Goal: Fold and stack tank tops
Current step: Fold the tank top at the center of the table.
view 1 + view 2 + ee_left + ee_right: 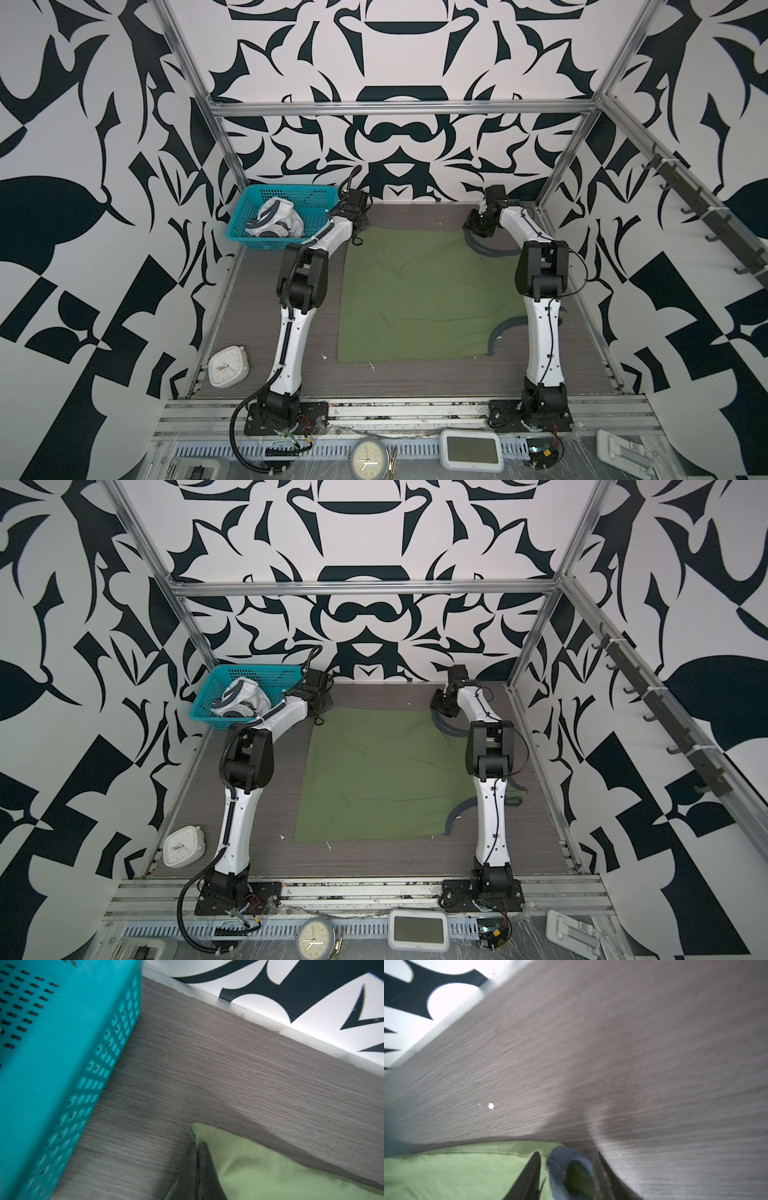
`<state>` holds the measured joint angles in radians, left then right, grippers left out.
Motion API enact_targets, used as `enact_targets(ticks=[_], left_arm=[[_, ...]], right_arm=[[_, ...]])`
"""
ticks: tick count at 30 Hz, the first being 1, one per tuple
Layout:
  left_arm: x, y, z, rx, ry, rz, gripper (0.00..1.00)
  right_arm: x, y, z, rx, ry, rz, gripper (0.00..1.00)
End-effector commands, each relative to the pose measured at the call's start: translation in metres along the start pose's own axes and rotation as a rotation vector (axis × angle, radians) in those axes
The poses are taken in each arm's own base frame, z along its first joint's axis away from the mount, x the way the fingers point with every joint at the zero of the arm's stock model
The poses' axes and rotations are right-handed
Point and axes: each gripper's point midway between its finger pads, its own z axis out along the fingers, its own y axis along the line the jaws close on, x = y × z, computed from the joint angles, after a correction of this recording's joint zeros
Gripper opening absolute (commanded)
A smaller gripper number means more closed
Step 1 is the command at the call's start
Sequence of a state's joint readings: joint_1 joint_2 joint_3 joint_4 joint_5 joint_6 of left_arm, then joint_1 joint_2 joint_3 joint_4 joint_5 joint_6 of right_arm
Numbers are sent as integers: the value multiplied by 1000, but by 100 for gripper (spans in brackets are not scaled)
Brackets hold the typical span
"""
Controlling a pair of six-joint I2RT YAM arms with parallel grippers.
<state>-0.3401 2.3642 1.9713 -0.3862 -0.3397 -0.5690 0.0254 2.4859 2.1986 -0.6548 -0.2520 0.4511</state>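
A grey wood-grain tabletop (pixel 415 380) carries an olive green sleeveless cloth shirt (pixel 415 299) with dark grey-blue trim, spread flat across its middle. A teal plastic mesh basket (pixel 249 242) stands in the far left corner, a white square clock (pixel 227 366) sits near the front left, and tiny white scraps (pixel 371 365) lie by the shirt's near hem.

The flat tank top (pixel 415 299) lies on the table (pixel 249 324), the bundled tank top (pixel 276 220) in the basket (pixel 299 199) behind-left of it.
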Motion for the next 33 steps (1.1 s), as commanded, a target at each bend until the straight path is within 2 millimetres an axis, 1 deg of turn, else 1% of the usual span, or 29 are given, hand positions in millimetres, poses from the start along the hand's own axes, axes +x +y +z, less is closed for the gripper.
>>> enact_targets(ticks=[1,6,8,10,11,13,15,17,19,23,28,33], left_arm=[[-19,-5,-20,16,-66,-21,0],[-21,-5,-26,21,-77,-31,0],[-21,-5,-28,23,-81,-33,0],[-22,-6,-31,28,-86,-37,0],[-21,-6,-32,30,-85,-37,0],[-22,-5,-36,32,-92,-40,0],[-21,-4,-40,36,-99,-41,0],[-23,-1,-45,35,-112,-45,0],[-23,2,-51,36,-126,-49,0],[-23,8,-62,39,-150,-61,0],[-15,14,-71,44,-149,-69,0],[-3,22,-87,51,-166,-81,0]], right_arm=[[1,11,-3,-12,19,-23,40],[2,11,2,-15,33,-25,38],[2,14,2,-21,37,-35,34],[2,15,1,-24,38,-38,27],[3,17,0,-24,37,-42,21],[-1,17,-6,-14,20,-49,8],[-7,20,-16,-4,-5,-65,0],[-12,21,-28,12,-27,-86,0],[-19,24,-47,21,-66,-107,0],[-22,33,-76,-5,-132,-130,0],[-11,39,-102,-46,-170,-139,0],[10,34,-110,-62,-158,-134,0]])
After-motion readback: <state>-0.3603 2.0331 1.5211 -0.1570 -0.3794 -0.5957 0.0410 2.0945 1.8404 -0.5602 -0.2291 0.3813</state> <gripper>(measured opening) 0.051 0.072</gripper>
